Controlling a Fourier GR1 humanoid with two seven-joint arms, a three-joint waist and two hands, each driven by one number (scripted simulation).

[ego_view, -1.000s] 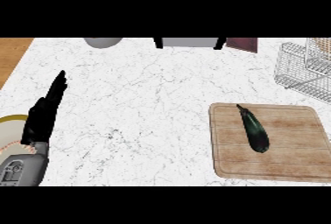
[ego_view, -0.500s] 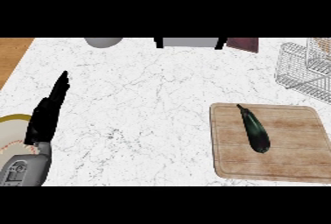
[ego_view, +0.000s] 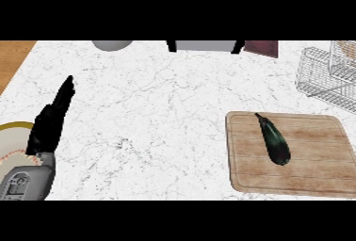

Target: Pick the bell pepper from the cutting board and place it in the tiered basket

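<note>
One long, dark green vegetable [ego_view: 273, 140] lies on the cutting board [ego_view: 313, 179], slanting from its thin stem end at the far left of the board toward a rounder end nearer us; the task calls it a bell pepper, though we see something slim and glossy, more like an eggplant. We judge it light and fairly stiff, with a smooth skin that could slip, so we would take it across its thicker middle, not by the stem. Only our left hand [ego_view: 50, 123] shows, well to the left of the board, fingers straight and pressed together, holding nothing. Our right hand is out of sight. Beyond the board's far right corner stands the wire basket [ego_view: 325, 71].
</note>
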